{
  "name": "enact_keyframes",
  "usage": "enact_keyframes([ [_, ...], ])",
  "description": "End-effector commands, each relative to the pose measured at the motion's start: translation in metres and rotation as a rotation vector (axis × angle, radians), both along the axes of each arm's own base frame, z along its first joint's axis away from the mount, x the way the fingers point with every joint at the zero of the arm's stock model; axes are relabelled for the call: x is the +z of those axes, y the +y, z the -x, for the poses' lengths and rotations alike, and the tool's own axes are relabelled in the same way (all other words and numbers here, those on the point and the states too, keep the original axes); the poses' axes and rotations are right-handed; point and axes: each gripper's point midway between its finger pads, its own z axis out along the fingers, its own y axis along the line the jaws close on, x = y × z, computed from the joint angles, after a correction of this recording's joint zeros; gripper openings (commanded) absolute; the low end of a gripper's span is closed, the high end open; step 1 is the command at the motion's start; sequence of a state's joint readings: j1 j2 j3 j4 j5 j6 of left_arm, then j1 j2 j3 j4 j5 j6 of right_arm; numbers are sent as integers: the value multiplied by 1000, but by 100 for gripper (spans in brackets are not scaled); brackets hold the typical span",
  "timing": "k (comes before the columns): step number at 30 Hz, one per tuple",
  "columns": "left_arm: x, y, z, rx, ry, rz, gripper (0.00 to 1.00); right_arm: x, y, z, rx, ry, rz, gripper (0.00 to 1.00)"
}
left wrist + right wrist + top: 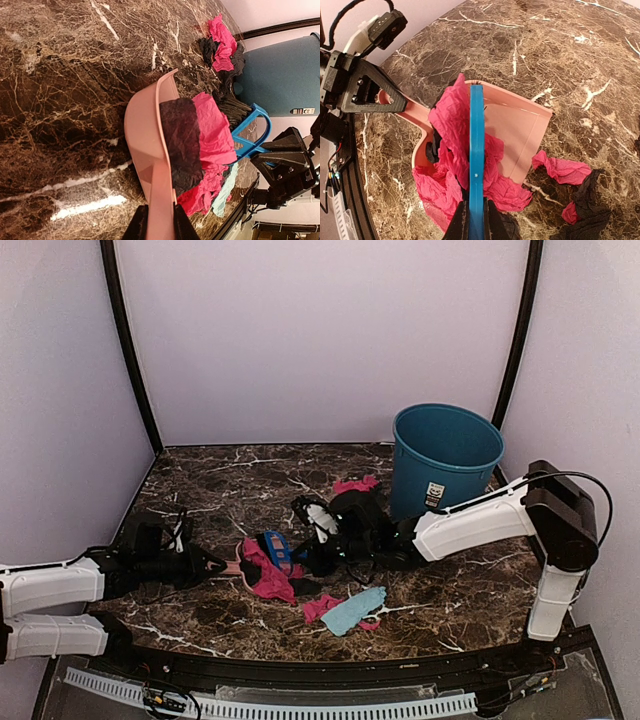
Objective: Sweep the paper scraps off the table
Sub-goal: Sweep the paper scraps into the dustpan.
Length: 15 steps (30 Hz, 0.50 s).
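On the table (230, 475), well inside its rim (300, 667), left gripper (159, 227) pinches dustpan (145, 125); right gripper (476, 222) pinches brush (476, 130).

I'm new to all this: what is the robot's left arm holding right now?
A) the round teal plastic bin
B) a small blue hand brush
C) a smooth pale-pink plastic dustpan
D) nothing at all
C: the left gripper is shut on the handle of the pale-pink plastic dustpan, which holds crumpled pink and black paper scraps; the blue hand brush is in the right gripper.
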<state>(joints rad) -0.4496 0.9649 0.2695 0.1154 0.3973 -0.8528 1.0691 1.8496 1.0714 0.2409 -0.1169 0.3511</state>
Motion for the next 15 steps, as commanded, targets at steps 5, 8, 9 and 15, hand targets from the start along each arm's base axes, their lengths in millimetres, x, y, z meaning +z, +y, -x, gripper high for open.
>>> enact_keyframes([
  [5, -19, 9, 13, 14, 49, -38, 0, 43, 8, 3, 43, -85, -77, 0],
  [8, -11, 8, 10, 32, 32, -8, 0, 59, 3, -3, 12, -129, -82, 0],
  [9, -10, 8, 9, 37, 29, -3, 0, 64, -1, -8, -15, -149, -76, 0],
  [15, -6, 12, 9, 66, 23, -2, 0, 69, -27, -34, -191, -213, 30, 0],
])
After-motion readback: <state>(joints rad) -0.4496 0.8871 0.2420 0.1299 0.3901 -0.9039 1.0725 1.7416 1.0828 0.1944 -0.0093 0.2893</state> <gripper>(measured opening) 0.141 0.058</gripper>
